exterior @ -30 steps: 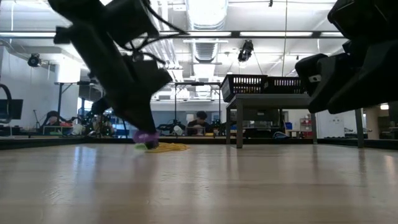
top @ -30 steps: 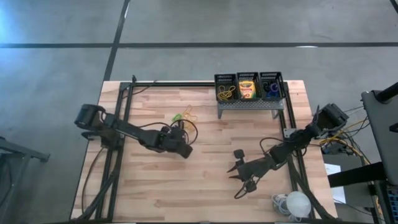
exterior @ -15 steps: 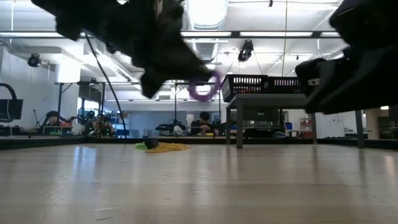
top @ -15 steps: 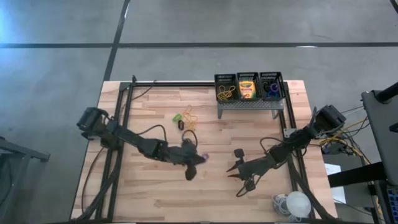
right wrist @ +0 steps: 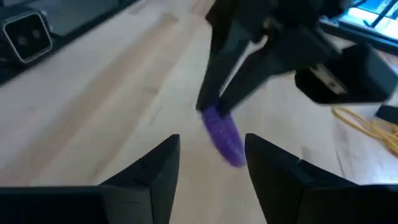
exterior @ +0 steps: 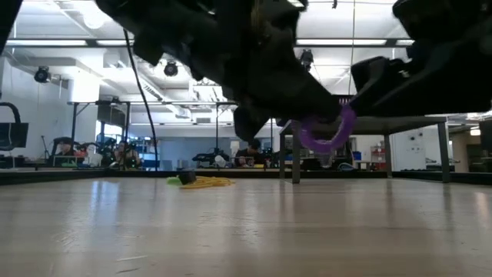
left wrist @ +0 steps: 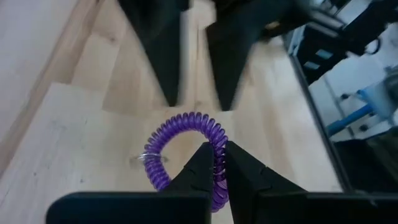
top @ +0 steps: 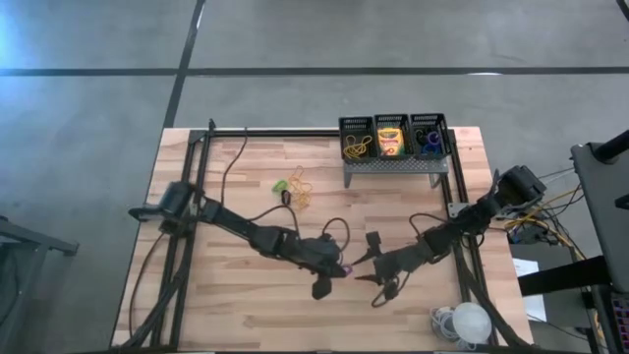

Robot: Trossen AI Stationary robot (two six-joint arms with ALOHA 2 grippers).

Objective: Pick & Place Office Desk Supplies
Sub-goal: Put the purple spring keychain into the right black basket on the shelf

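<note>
- High view: the left arm reaches low and long across the table [top: 226,295] toward its middle, and the left gripper [top: 337,267] holds a purple coiled ring [top: 343,267] at its tip. The right arm comes in from the table's right edge, with the right gripper [top: 370,265] pointing at the left one, tip nearly to tip. Three black mesh bins [top: 393,137] sit on a grey stand [top: 393,165] at the far edge, holding rubber bands, a crayon box [top: 391,140] and rings. A loose pile of yellow rubber bands [top: 303,189], a green ring [top: 280,186] and a black ring [top: 286,197] lies on the wood.
- Low view: the left gripper [exterior: 327,115] hangs well above the tabletop, the purple ring [exterior: 327,132] dangling from it; the right arm's dark bulk is just beside.
- Left wrist view: the left gripper's fingers [left wrist: 200,168] are pinched narrowly on the ring's coil [left wrist: 186,146]; the right gripper's two fingers [left wrist: 225,62] point in from opposite, spread apart.
- Right wrist view: the right gripper [right wrist: 211,163] stands part open with nothing between its fingers; the ring [right wrist: 222,137] hangs from the left gripper just ahead of them.
</note>
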